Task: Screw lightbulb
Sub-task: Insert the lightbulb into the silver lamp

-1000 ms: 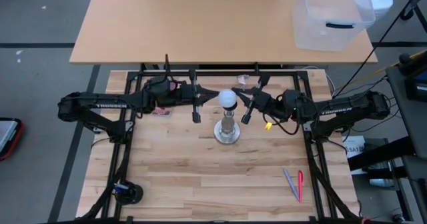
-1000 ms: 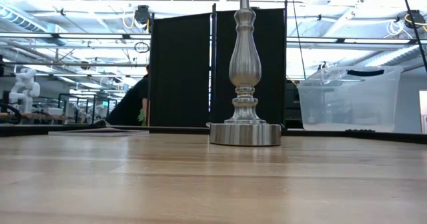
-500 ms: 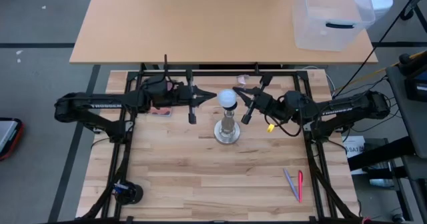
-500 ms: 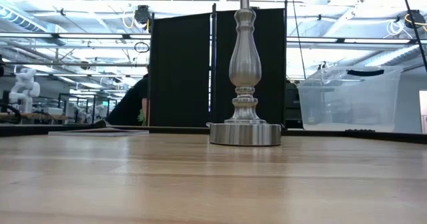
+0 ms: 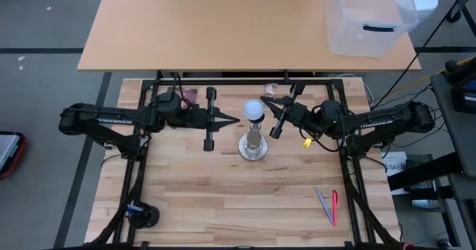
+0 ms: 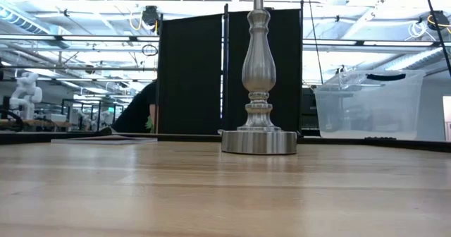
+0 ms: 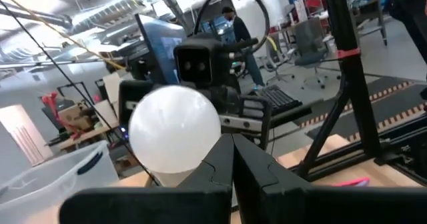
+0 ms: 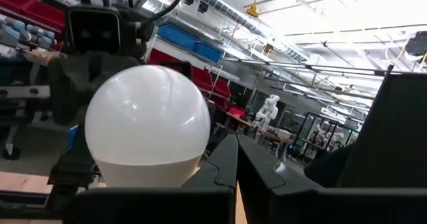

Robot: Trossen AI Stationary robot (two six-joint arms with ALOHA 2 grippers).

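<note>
Tabletop [image 5: 208, 198] of pale wood planks is carrying everything here, with a second, plain tan table [image 5: 223, 27] lying beyond it and bearing a clear plastic bin [image 5: 368, 19] at its far right corner. In the low view that bin [image 6: 368, 104] is showing behind the work surface, beside tall black screen panels [image 6: 190, 75], where a person in dark clothes [image 6: 137, 110] is partly showing at the panels' edge.

The two dark arms are reaching inward from opposite sides. The silver stand [image 5: 253, 144] is sitting between them near the table's middle; the low view is cutting off its top, so only the round base and turned post [image 6: 258, 75] are showing there.

The lightbulb [image 5: 255, 110] is sitting upright on top of the stand. The left gripper [image 5: 236, 120] is hanging just beside it, fingers pressed together to a point and holding nothing; its wrist view is showing the bulb [image 7: 175, 134] just past those closed fingers. The right gripper [image 5: 265, 101] is hanging just beside the bulb on the other side, fingers likewise closed and empty, the bulb [image 8: 148, 125] filling its wrist view.

A pink pen and a pale one [image 5: 328, 205] are lying near the table's front right, well apart from the stand. A small black round object [image 5: 141, 215] is sitting at the front left corner; what it is cannot be made out.
</note>
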